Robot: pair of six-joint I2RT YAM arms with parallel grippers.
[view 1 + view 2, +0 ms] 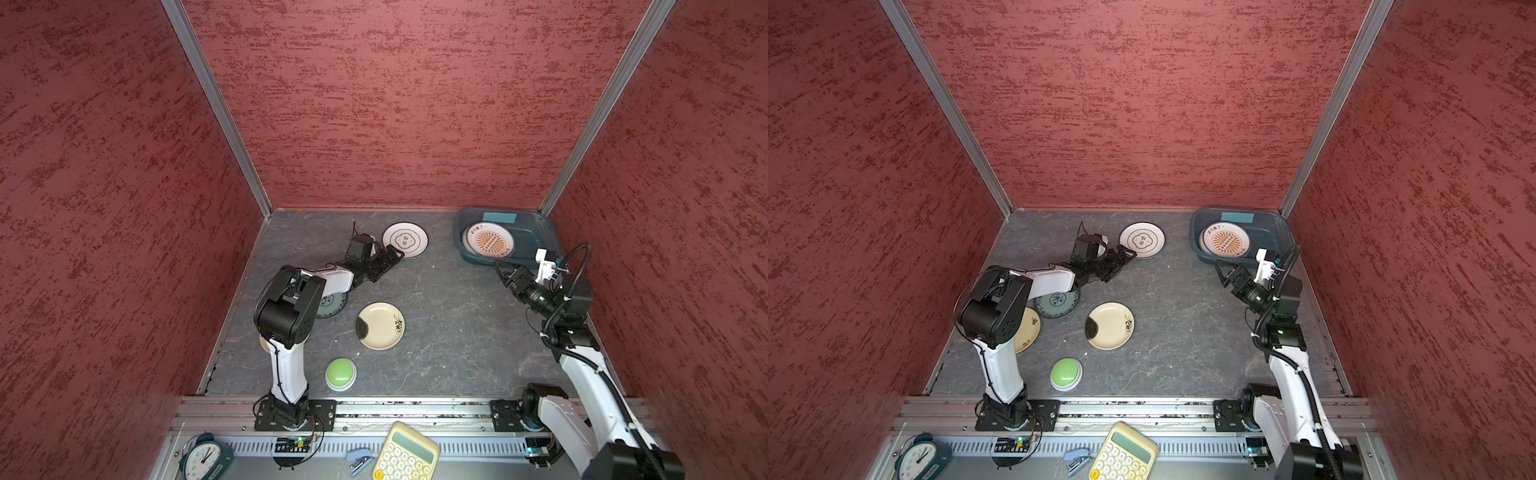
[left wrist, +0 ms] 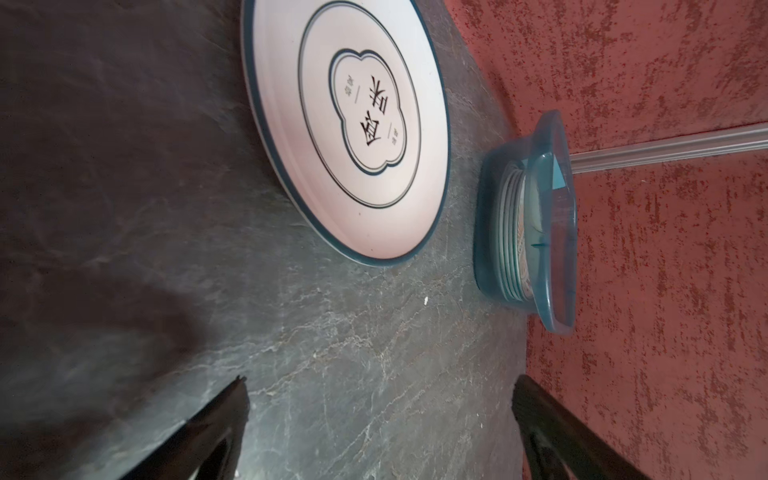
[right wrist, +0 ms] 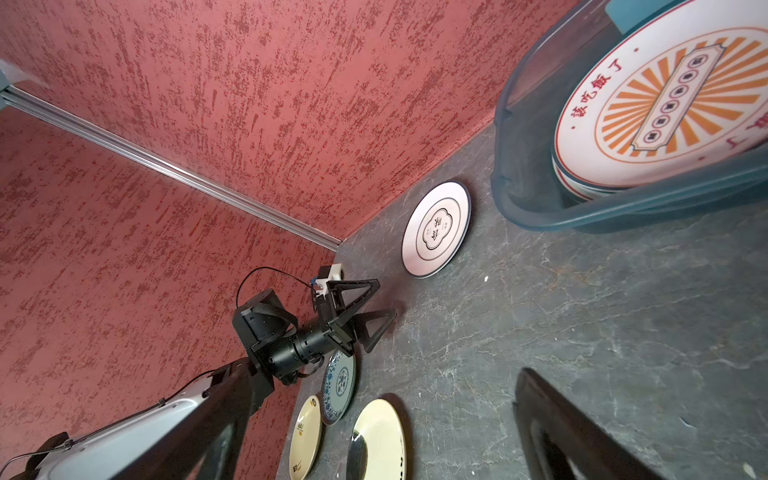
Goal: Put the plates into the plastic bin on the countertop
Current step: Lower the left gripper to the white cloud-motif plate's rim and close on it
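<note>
Jaws are standing spread on both grippers: left gripper (image 1: 390,262) is hovering just beside the green-rimmed plate (image 1: 405,240), right gripper (image 1: 501,272) is hanging near the plastic bin (image 1: 459,233) (plates (image 1: 489,243) stacked inside).

Mottled red walls (image 1: 395,104), aluminium corner posts (image 1: 220,108)

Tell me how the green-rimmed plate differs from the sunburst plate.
The green-rimmed plate bears a dark clover outline with black characters; the sunburst plate has orange rays and red characters. The green-rimmed plate lies alone on the countertop; the sunburst plate tops a stack inside the bin. Both are round, white and face up.
</note>
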